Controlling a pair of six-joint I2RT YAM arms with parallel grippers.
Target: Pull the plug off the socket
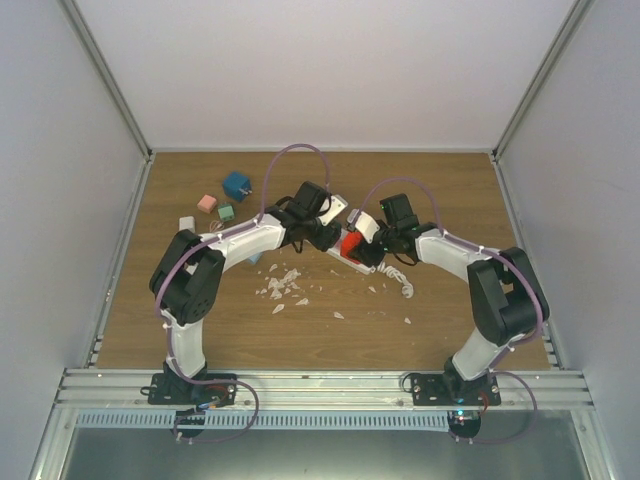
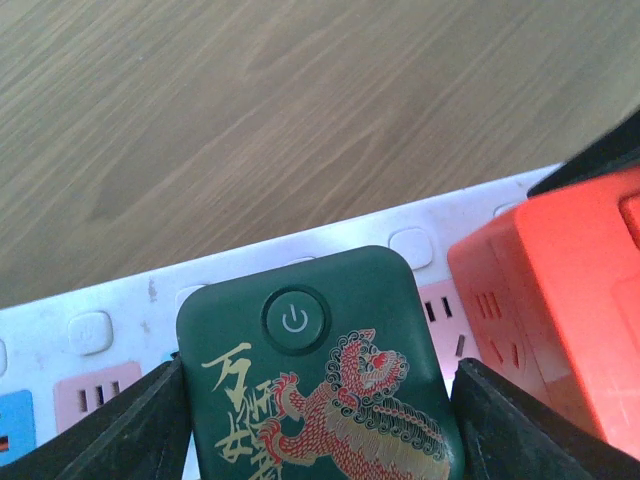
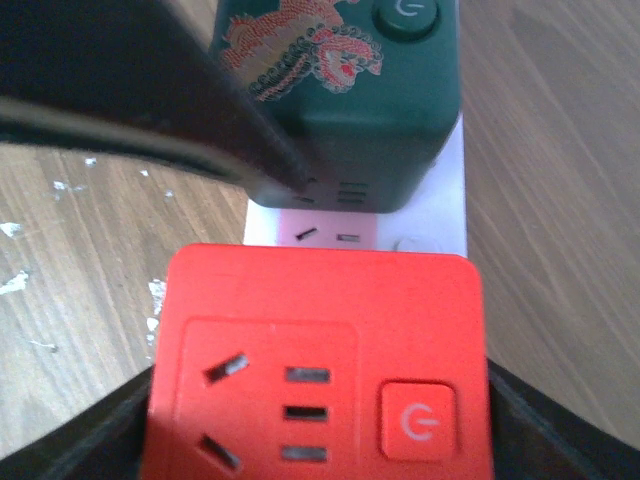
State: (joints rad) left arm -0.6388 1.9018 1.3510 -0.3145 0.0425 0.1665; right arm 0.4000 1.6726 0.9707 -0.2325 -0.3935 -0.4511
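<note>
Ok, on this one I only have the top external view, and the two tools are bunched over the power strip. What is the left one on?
Observer: The left tool grips a dark green adapter with a red dragon print, pressed in from both sides.
Operator: And the right?
Observer: The right tool clamps a red adapter that has a power button on its face.
Operator: How close are the two?
Observer: Neighbours on the power strip, with just one pink outlet face between them.
</note>
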